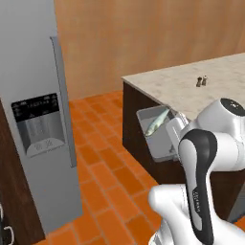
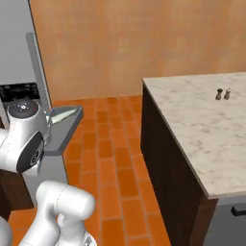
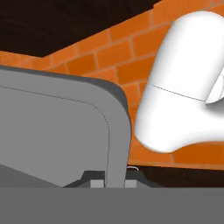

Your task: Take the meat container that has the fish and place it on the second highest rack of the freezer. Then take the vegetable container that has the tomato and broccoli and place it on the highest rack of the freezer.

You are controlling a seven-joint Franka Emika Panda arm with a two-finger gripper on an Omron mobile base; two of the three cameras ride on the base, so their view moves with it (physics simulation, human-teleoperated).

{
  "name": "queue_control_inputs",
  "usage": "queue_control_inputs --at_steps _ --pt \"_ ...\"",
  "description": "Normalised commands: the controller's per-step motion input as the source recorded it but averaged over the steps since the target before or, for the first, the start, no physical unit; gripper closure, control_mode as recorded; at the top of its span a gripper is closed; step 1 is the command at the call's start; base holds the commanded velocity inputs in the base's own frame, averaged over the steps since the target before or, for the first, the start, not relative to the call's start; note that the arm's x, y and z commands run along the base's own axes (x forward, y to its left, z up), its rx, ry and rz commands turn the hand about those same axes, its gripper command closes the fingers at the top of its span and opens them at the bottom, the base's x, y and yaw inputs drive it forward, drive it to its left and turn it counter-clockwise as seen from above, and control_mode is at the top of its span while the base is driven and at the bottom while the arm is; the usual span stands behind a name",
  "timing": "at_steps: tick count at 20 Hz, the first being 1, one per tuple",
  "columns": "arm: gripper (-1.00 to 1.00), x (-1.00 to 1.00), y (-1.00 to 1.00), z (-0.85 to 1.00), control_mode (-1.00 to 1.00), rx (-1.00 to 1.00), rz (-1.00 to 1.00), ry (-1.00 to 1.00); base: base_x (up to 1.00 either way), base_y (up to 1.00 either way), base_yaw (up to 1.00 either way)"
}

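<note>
The meat container (image 1: 160,141), a grey tray, hangs tilted in the air beside the island, with the slim silvery fish (image 1: 157,123) lying in it. My gripper (image 1: 176,128) is shut on the tray's rim at its right side. From the other side the tray (image 2: 65,129) and fish (image 2: 63,116) show just past my arm. In the hand view the rim of the tray (image 3: 114,131) runs down between the gripper (image 3: 114,178). The freezer (image 1: 33,119) stands at the left with its door open, but both racks are hidden. The tomato and broccoli container is out of view.
A marble-topped island (image 1: 191,83) with dark sides stands on the right, carrying two small shakers (image 1: 202,81). Orange tiled floor (image 1: 100,158) lies between island and freezer. The freezer's long bar handle (image 1: 64,100) faces the gap. Dark wood cabinets (image 1: 9,191) adjoin the freezer.
</note>
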Motion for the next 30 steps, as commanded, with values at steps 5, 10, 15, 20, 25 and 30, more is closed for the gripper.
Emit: queue_control_inputs --at_steps 5,10,15,20,25,30 --pt "1.00 0.00 0.00 0.00 1.00 0.00 0.00 0.00 1.00 0.04 -0.06" --pt "1.00 0.00 0.00 0.00 1.00 0.00 0.00 0.00 1.00 -0.06 0.23" --pt "1.00 0.00 0.00 0.00 1.00 0.00 0.00 0.00 0.77 -0.46 0.23" --pt "1.00 0.00 0.00 0.00 1.00 0.00 0.00 0.00 0.59 -0.84 0.16" --pt "1.00 0.00 0.00 0.00 1.00 0.00 0.00 0.00 1.00 -0.27 0.25" --pt "1.00 0.00 0.00 0.00 1.00 0.00 0.00 0.00 0.98 -0.14 0.30"
